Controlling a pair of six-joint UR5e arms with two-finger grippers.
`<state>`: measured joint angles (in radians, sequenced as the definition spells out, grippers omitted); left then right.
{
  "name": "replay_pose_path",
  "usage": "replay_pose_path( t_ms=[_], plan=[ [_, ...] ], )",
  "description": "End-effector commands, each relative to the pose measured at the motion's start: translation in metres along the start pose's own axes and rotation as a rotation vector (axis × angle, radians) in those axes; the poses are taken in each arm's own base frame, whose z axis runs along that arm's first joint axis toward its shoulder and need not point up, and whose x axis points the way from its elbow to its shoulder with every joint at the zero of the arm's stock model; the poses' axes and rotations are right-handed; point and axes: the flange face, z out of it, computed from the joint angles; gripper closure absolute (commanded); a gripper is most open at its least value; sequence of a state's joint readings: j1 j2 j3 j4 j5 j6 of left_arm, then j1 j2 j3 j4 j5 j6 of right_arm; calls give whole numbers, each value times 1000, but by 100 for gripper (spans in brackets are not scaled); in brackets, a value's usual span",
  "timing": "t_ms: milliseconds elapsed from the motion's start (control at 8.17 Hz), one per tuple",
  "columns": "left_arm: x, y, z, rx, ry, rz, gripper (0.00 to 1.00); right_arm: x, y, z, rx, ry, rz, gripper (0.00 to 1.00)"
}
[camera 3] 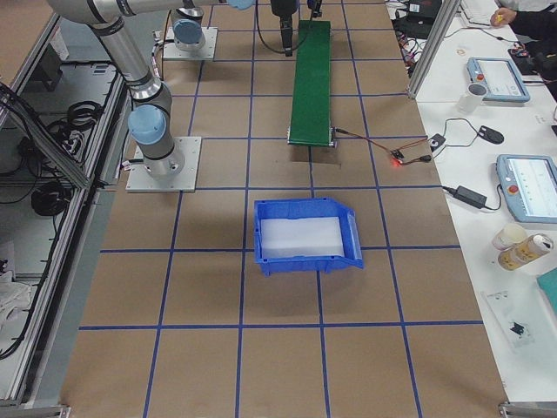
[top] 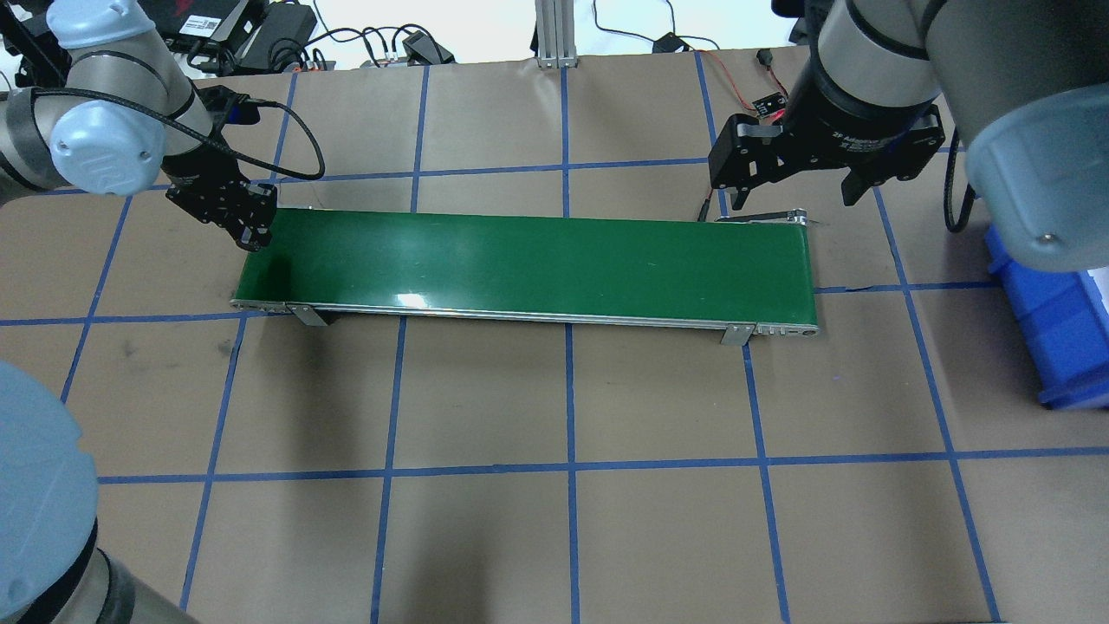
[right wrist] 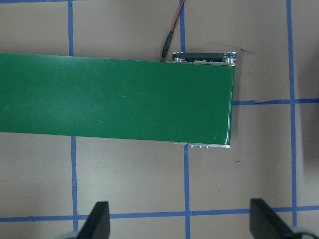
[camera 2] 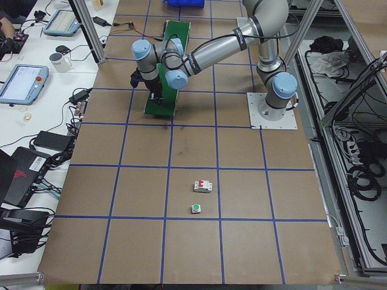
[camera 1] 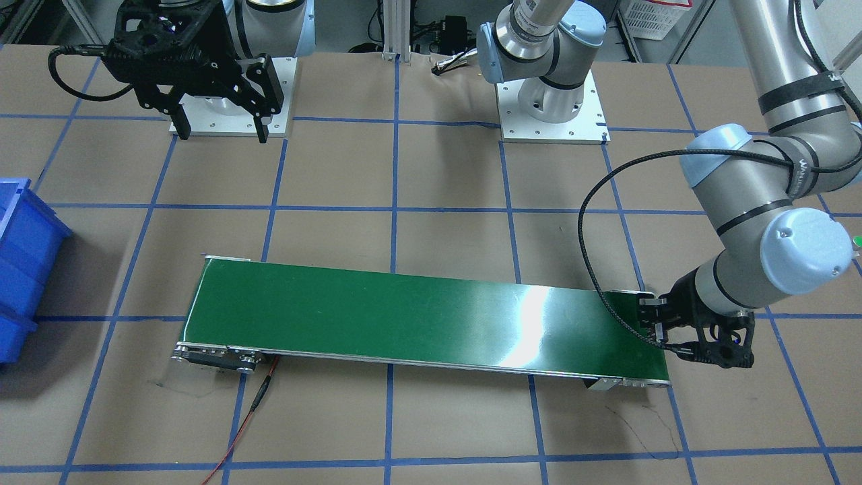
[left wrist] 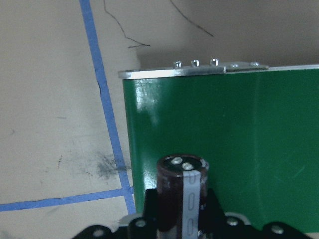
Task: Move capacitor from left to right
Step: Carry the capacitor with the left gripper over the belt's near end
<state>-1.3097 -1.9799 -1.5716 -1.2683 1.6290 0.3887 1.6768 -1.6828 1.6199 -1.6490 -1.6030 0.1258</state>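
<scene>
The capacitor [left wrist: 182,191], a dark stubby cylinder with a pale grey stripe, lies on its side in my left gripper [left wrist: 175,225], which is shut on it. This gripper [top: 252,230] is low over the left end of the green conveyor belt [top: 520,260], at its far corner; it also shows in the front-facing view [camera 1: 663,327]. The capacitor itself shows only in the left wrist view. My right gripper [top: 788,186] is open and empty, held high over the belt's right end; its two fingertips [right wrist: 99,219] frame the bottom of the right wrist view.
A blue bin [top: 1048,321] stands to the right of the belt [camera 3: 305,235]. A white circuit breaker with a red switch [camera 2: 203,186] and a green-capped push button [camera 2: 196,208] lie on the table's far left. A red wire [camera 1: 249,411] runs from the belt's right end.
</scene>
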Motion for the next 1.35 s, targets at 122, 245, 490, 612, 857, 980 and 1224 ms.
replay_pose_path(
  t_ms=[122,245,490,612,857,980,1224],
  plan=[
    [17,-8,17,-6,7,-55,100,0,0,-1,1,0,0,0],
    [25,-10,17,-6,5,-67,100,0,0,-1,3,0,0,0],
    [34,-10,20,-11,5,-77,100,0,0,0,0,0,0,0],
    [34,-10,22,-17,8,-81,100,-1,0,0,0,0,-1,0],
    [36,-11,27,-21,14,-79,100,0,0,0,-1,2,-1,0],
    [38,-11,33,-26,40,-79,90,0,0,0,-1,2,0,0],
    [44,-12,33,-16,91,-150,33,-1,-1,1,-3,2,-3,0]
  ],
)
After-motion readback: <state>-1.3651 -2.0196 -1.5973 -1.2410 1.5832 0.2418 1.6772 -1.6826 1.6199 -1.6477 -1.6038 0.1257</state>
